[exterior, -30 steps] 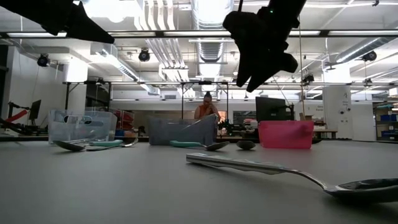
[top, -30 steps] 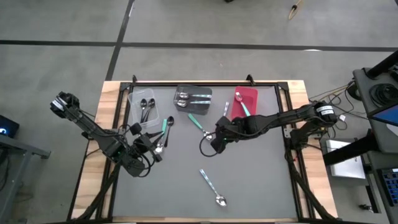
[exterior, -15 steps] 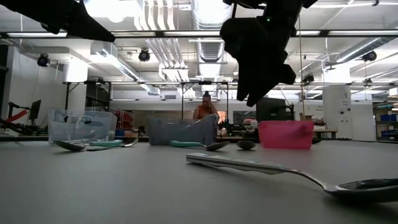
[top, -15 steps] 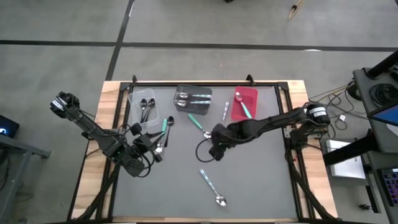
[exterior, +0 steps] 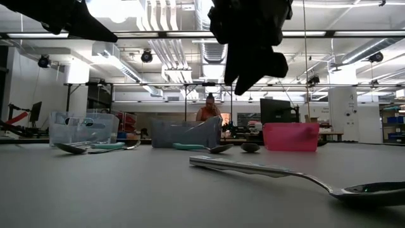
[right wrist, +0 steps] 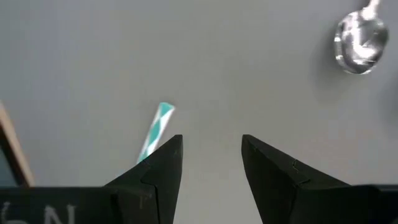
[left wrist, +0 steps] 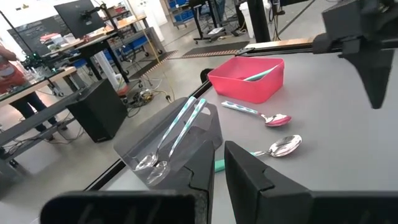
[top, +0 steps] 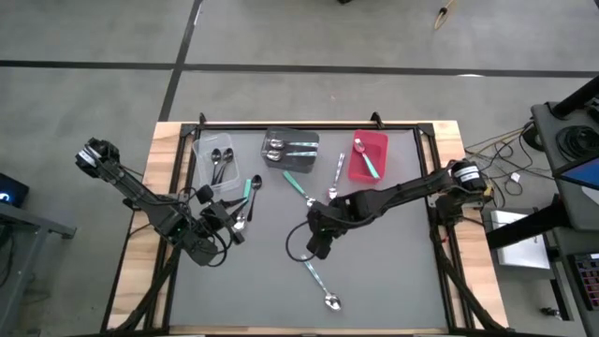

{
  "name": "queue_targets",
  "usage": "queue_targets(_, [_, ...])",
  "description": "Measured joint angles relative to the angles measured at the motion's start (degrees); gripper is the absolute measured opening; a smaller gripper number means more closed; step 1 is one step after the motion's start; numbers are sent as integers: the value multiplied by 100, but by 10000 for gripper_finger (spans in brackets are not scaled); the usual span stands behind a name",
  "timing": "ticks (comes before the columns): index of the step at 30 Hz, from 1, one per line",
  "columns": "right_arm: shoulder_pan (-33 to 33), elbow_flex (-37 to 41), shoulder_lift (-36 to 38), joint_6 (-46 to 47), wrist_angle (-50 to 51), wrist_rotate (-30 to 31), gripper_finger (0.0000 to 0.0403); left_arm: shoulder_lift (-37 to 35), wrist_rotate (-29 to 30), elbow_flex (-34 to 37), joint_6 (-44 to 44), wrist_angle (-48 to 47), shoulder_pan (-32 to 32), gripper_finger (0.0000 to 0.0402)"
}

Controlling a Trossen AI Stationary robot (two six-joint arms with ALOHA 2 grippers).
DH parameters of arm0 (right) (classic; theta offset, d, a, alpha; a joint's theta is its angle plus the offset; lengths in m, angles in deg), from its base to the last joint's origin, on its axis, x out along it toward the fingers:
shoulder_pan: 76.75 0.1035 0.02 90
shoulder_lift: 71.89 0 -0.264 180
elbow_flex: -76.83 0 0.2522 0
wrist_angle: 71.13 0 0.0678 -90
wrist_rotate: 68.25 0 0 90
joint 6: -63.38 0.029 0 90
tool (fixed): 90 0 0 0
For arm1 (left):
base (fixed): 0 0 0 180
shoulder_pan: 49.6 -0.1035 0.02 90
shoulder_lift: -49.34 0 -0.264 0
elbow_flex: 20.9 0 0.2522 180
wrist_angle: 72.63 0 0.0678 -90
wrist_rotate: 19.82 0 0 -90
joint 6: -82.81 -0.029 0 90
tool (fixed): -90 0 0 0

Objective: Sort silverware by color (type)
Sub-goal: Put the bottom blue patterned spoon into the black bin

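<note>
The silverware lies scattered on the grey table. A teal-handled spoon (top: 318,279) lies near the front, close by in the low view (exterior: 266,170). My right gripper (top: 318,246) hangs open just above its handle end (right wrist: 158,124), touching nothing. More spoons (top: 300,186) (top: 337,171) (top: 251,191) lie mid-table. My left gripper (top: 231,225) waits shut at the left, above the table, empty.
Along the far edge stand a clear bin (top: 213,161) with black spoons, a dark grey bin (top: 290,147) with spoons and a red bin (top: 369,155) with one teal-handled spoon. A silver spoon bowl (right wrist: 359,45) shows beyond my right fingers. A person stands far behind the table (exterior: 209,109).
My right gripper has moved toward the table's near edge and slightly left, away from the mid-table spoons and over the handle end of the near teal-handled spoon. It has tipped further downward and stayed open. The spoons have not moved.
</note>
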Motion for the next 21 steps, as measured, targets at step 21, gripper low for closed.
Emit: queue_targets(21, [867,-1438,-1217,-589,797,-708,155,0,-9,0,41,258,0,20])
